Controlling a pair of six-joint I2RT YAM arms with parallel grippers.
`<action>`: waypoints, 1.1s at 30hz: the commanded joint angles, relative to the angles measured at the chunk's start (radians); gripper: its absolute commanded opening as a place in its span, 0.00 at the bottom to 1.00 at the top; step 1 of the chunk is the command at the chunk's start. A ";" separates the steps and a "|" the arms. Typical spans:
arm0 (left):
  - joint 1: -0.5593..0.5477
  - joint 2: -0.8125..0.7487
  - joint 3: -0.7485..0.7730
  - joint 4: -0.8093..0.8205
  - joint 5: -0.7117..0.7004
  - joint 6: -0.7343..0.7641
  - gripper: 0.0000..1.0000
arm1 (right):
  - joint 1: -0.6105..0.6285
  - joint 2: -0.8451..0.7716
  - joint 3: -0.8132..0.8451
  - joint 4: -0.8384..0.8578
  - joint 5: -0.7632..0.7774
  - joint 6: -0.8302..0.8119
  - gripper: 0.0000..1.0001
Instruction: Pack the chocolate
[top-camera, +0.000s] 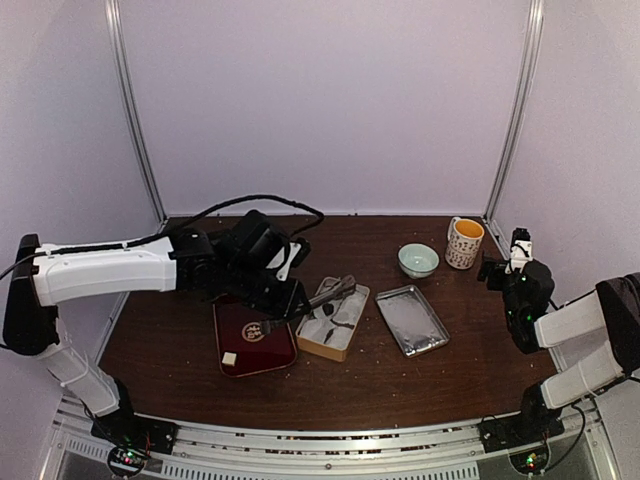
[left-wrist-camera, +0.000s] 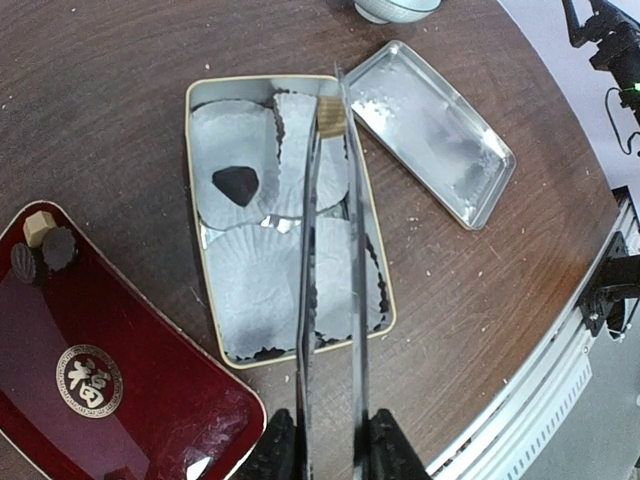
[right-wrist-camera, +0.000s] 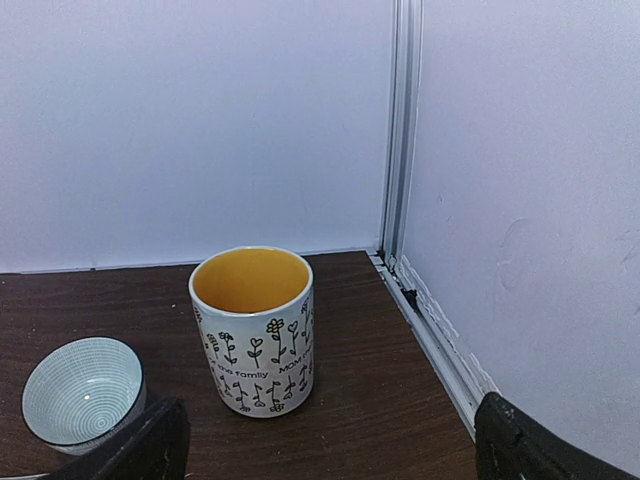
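1. Chocolate (left-wrist-camera: 237, 183): 1 dark lump sits in a paper cup (left-wrist-camera: 225, 140) inside the box (left-wrist-camera: 189, 220). 2 more lie in a corner of the red tray (left-wrist-camera: 170, 400), just beside a pale cube (left-wrist-camera: 38, 228).
2. Left gripper (left-wrist-camera: 330, 450): partly closed on tongs (left-wrist-camera: 305, 300), whose tips pinch a small tan block (left-wrist-camera: 331, 117) above the box.
3. Right gripper (right-wrist-camera: 335, 455): spread wide, holding nothing, facing a mug (right-wrist-camera: 252, 330).
4. Handling, judged: the lumps look light, rigid and smooth, so they are likely to roll or scuff. The tongs should pinch each lump across its widest sides with gentle pressure.
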 joint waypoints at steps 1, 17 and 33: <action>-0.006 0.031 0.044 0.069 0.013 0.019 0.22 | -0.007 0.001 0.013 0.001 0.009 0.011 1.00; -0.006 0.089 0.068 0.059 -0.040 0.007 0.27 | -0.007 0.002 0.013 0.001 0.009 0.011 1.00; -0.004 -0.048 0.043 -0.055 -0.180 -0.005 0.29 | -0.007 0.001 0.013 0.001 0.009 0.011 1.00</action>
